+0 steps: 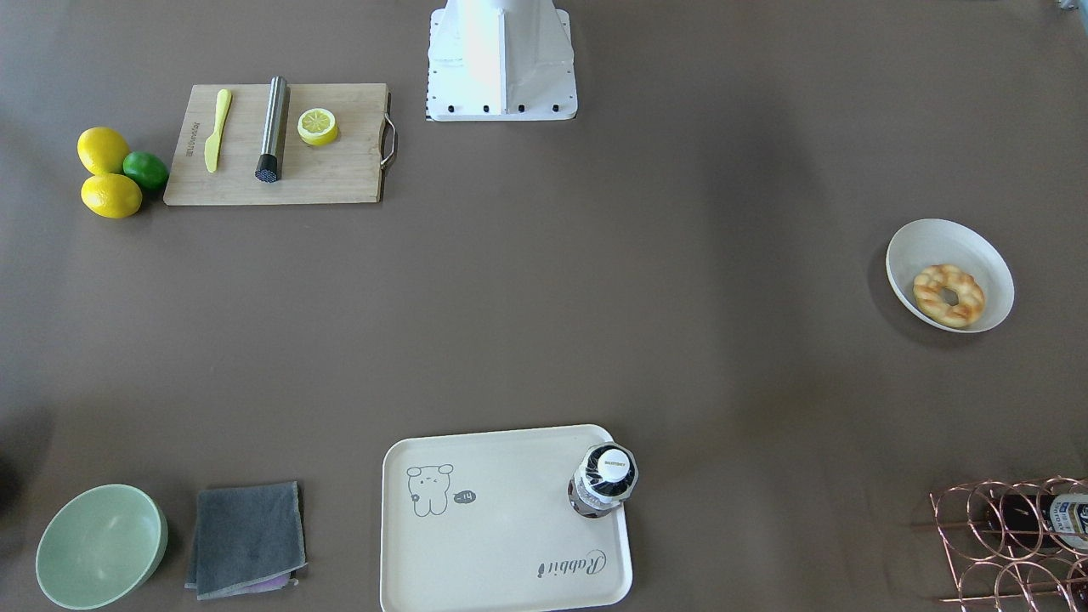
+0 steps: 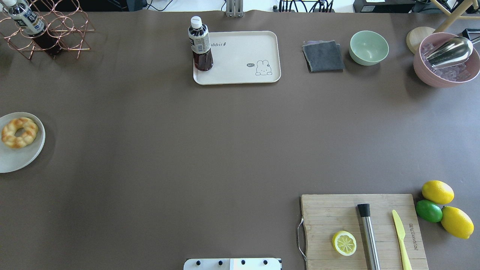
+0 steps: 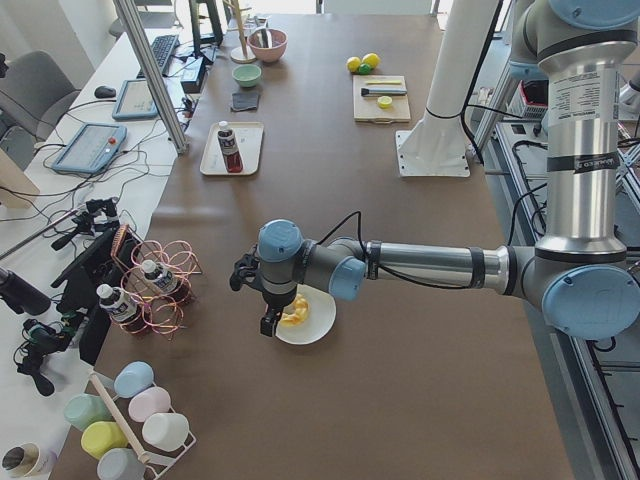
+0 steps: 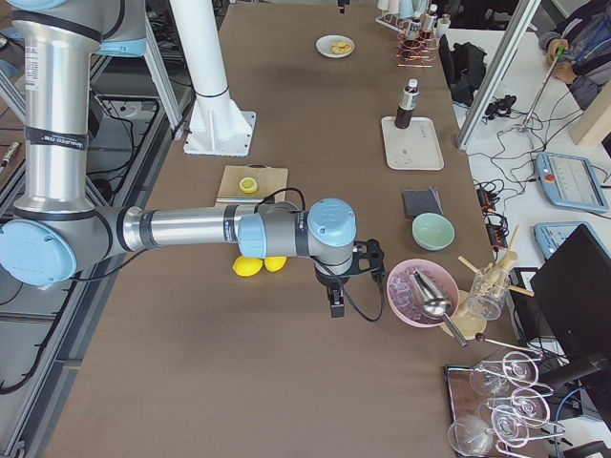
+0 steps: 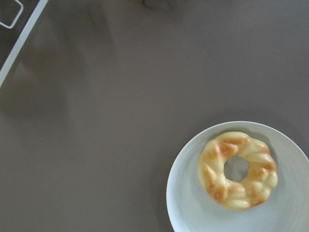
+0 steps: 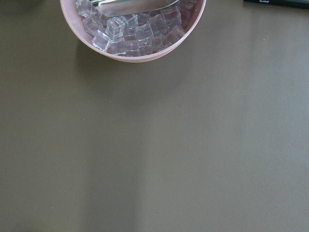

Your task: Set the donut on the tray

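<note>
Donut (image 1: pixel 949 295) lies flat in a shallow white bowl (image 1: pixel 935 229) at the edge of the brown desk (image 1: pixel 544 323) on the robot's left side. It is a golden-brown twisted ring with pale yellow patches, and it sits toward one side of the bowl rather than in the middle.

The cream tray (image 1: pixel 501 544) is well apart from it, on the side of the desk away from the robot and about midway along. A dark drink bottle (image 1: pixel 604 480) with a white cap stands upright in one corner of the tray. The rest of the tray shows only its rabbit drawing and script.

The left end effector (image 3: pixel 270 325) hangs over the bowl's rim, pointing down, beside the donut. It shows only in the side view, so I cannot tell whether its fingers are wide or narrow. The left wrist view looks straight down on the donut and shows no fingers.

The right end effector (image 4: pixel 336 303) hangs above the desk near a pink bowl (image 6: pixel 135 29) filled with ice cubes. Whether it is spread or closed I cannot tell either.

Near the robot on its right side, a wooden cutting board (image 1: pixel 280 170) carries a lemon half (image 1: pixel 317 126), a metal cylinder (image 1: pixel 273 129) and a yellow knife (image 1: pixel 217 129). A green bowl (image 1: pixel 100 544) and a folded grey cloth (image 1: pixel 246 537) sit beside the tray.
</note>
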`<control>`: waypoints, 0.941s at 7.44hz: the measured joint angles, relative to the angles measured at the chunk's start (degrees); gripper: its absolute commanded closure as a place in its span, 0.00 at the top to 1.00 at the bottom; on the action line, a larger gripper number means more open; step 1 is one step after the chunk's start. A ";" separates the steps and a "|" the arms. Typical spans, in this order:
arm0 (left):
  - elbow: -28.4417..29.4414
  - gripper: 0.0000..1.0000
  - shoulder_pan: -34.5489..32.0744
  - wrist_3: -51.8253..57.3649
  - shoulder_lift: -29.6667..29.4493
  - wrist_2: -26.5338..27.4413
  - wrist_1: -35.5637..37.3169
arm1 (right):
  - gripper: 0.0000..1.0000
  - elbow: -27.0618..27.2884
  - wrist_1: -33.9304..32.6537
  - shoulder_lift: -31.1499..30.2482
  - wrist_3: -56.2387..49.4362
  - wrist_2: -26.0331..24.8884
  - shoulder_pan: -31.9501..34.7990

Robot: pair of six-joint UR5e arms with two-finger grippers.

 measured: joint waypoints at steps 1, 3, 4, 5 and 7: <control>3.10 0.97 1.68 -0.08 -0.77 -0.03 -2.19 | 1.00 -1.05 1.19 -0.08 -0.02 0.25 -0.30; 12.23 0.97 2.83 -1.45 -2.07 -0.07 -11.13 | 1.00 -1.94 1.95 -0.24 0.06 1.47 -0.63; 15.26 0.96 3.34 -5.61 -2.70 -0.04 -15.70 | 1.00 -2.20 2.03 -0.33 0.07 2.72 -0.65; 17.04 0.91 4.90 -10.06 -3.00 -0.01 -19.30 | 1.00 -2.36 2.10 -0.34 0.02 3.50 -0.68; 19.81 0.84 6.94 -13.36 -3.15 -0.16 -22.84 | 1.00 -2.48 2.12 -0.34 0.03 3.93 -0.81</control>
